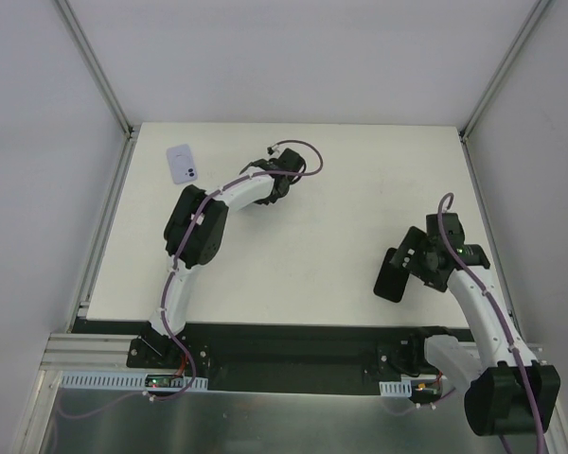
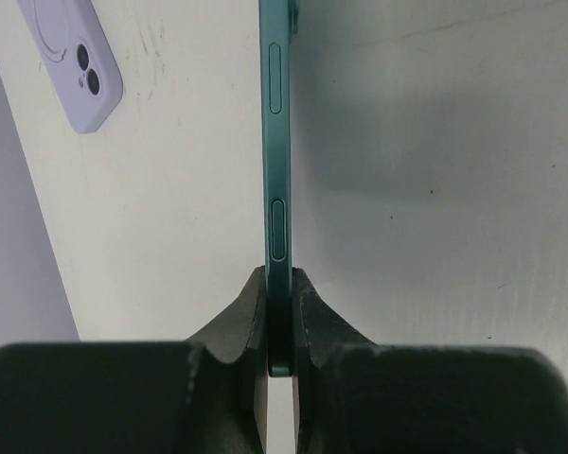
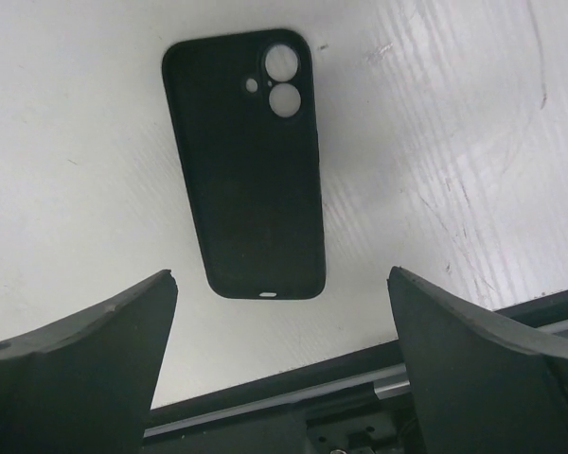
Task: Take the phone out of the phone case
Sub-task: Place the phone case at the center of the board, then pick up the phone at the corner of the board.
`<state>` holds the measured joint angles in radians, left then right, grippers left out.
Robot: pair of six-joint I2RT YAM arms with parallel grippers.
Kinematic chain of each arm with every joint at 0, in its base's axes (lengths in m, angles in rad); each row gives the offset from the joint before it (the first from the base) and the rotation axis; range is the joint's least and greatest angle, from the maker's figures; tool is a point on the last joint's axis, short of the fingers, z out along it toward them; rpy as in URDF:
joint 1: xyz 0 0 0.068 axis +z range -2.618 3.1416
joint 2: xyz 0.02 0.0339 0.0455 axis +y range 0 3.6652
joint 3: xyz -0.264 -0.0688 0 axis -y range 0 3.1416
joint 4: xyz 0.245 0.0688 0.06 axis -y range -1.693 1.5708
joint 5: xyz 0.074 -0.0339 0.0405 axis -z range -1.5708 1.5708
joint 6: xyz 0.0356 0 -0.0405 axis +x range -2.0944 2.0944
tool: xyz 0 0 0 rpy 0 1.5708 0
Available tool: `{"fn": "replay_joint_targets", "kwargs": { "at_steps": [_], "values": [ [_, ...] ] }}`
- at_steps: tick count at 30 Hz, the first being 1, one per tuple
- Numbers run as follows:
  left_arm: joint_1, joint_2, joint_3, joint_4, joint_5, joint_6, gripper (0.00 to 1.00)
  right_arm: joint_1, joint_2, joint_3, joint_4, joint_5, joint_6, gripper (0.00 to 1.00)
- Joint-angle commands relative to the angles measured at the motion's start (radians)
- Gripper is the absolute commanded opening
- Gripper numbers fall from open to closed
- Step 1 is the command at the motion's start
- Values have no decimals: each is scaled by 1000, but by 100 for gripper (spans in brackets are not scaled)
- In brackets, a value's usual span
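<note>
so the left claw (image 2: 280,284) is pinching the bare teal phone (image 2: 276,142) edge-on, probably for a firm hold, while the right claw (image 3: 282,272) is hovering wide open over the empty black case (image 3: 246,161) on the worktop (image 3: 454,142)

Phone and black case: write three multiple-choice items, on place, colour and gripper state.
1. Where is the black case? A. flat on the table B. leaning on a wall C. on an arm's base
2. What colour is the phone in the left gripper? A. red B. teal C. white
3. The right gripper is: A. shut on the case B. shut on the phone C. open
Key: 1 A, it lies flat in the right wrist view; 2 B, its edge shows teal; 3 C, jaws wide apart, empty.
</note>
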<state>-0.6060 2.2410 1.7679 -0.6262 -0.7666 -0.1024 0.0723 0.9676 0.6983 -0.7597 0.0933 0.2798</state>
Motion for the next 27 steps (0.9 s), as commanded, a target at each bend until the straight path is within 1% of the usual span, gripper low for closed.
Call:
{"fn": "replay_joint_targets", "kwargs": {
  "at_steps": [1,2,4,6,7,8,10,13,15,16,17,18,19,20,22,23,27],
  "values": [
    [12,43,62,-29,64,58,4,-6,-81,63,-75,59,7,96],
    [15,48,67,-33,72,58,19,-6,-89,64,-87,60,7,96],
    [18,42,65,-36,95,53,30,-5,-101,66,-101,65,7,96],
    [26,32,65,-36,110,46,45,-5,-109,63,-105,62,9,96],
    [28,20,61,-36,124,46,49,-6,-110,60,-108,62,9,96],
    [31,14,61,-36,130,44,57,-5,-112,58,-109,60,10,96],
    [40,-13,56,-38,144,43,60,-5,-113,58,-110,53,12,96],
    [67,-78,50,-41,193,21,74,-6,-118,61,-110,48,15,96],
    [101,-113,54,-53,294,-31,87,-6,-119,69,-113,48,13,96],
    [145,-144,57,-58,352,-52,89,-6,-116,70,-113,46,12,96],
    [169,-158,53,-59,440,-103,90,-5,-112,75,-115,46,10,96],
    [190,-185,47,-59,487,-127,91,-6,-106,79,-115,43,7,96],
    [245,-195,32,-59,524,-149,93,-6,-104,81,-116,40,6,96],
    [268,-201,27,-56,580,-190,93,-6,-99,82,-115,39,4,96],
    [322,-207,10,-56,602,-224,94,-5,-96,79,-104,17,-10,96],
    [371,-207,4,-56,607,-255,94,-6,-93,79,-101,-3,-16,96],
    [471,-175,-7,-56,685,-306,97,-3,-87,76,-99,-13,-25,96]
  ]
}}
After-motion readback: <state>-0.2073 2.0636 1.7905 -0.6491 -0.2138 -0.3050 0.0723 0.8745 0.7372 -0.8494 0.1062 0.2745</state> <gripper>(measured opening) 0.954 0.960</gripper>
